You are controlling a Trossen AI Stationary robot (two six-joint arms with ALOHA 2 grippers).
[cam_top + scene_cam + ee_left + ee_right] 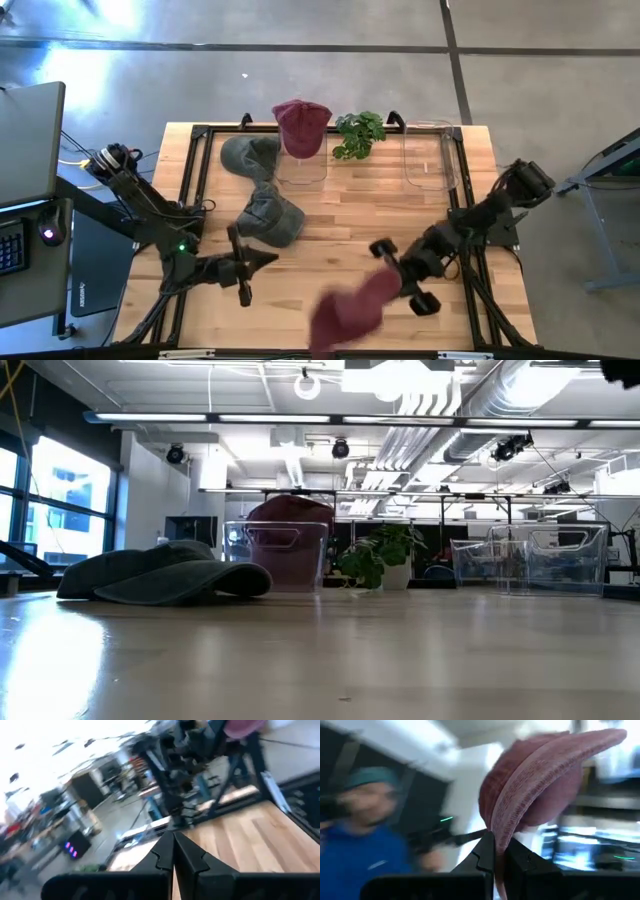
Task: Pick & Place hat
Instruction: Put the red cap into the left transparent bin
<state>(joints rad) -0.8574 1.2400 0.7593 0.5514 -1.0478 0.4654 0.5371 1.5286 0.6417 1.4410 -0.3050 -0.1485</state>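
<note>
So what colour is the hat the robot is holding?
Dark red hat, pinched in the right gripper; clearest in the right wrist view.

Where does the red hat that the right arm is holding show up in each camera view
High view: the held red hat hangs at the table's near edge, bottom centre, from the right tool.
Low view: not in it.
Left wrist view: a pinkish blur at the top right, probably the hat.
Right wrist view: fills the upper centre, pinched at its brim.
Shared landmark: the right tool, also seen in the right wrist view.
</note>
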